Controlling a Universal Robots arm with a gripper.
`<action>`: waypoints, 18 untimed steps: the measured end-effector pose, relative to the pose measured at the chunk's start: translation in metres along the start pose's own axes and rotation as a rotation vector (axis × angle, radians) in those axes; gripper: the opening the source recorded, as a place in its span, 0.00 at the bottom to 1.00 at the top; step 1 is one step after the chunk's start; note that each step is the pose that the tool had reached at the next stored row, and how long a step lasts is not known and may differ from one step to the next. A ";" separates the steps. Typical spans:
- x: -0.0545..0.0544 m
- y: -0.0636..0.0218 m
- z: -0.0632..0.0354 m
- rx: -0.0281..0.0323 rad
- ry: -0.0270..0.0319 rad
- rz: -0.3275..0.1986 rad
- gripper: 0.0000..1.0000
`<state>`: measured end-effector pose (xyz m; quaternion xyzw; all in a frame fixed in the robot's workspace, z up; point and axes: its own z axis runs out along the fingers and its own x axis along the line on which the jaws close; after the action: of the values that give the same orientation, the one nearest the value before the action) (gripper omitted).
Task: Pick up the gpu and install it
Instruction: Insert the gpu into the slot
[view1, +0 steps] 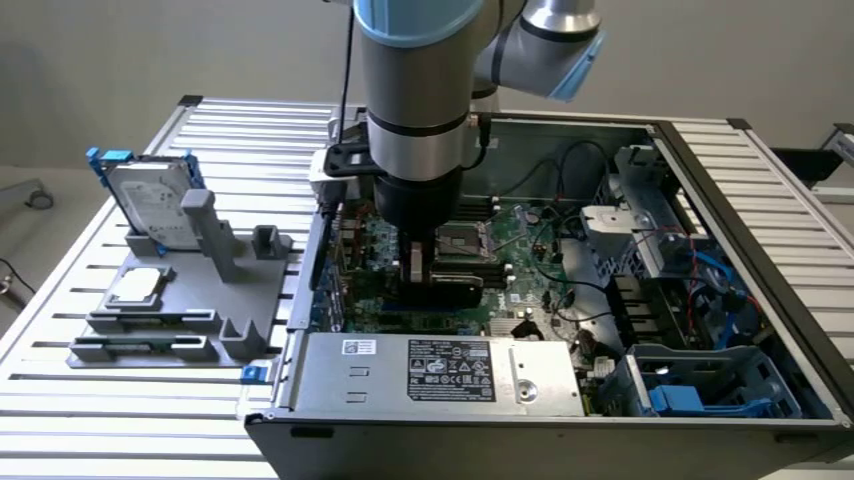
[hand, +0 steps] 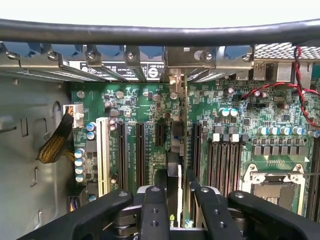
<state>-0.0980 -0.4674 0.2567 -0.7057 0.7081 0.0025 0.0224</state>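
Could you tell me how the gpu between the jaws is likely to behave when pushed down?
The gpu looks like a slim, rigid card, so it probably won't flop. Standing edge-on in the jaws above the motherboard, it could tilt sideways if pushed off-centre.

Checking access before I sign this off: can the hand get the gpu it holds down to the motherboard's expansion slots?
Probably yes: the hand holds the gpu edge-on above the expansion slots, the case lies open, and no cable crosses them.
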 end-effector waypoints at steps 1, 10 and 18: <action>0.000 0.0001 0.0001 -0.0001 -0.0001 -0.001 0.26; 0.000 0.0003 0.0006 0.0002 -0.0013 -0.004 0.32; -0.001 -0.0006 -0.0163 -0.0039 -0.0037 -0.004 0.40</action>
<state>-0.0979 -0.4674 0.2730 -0.7072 0.7066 0.0051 0.0223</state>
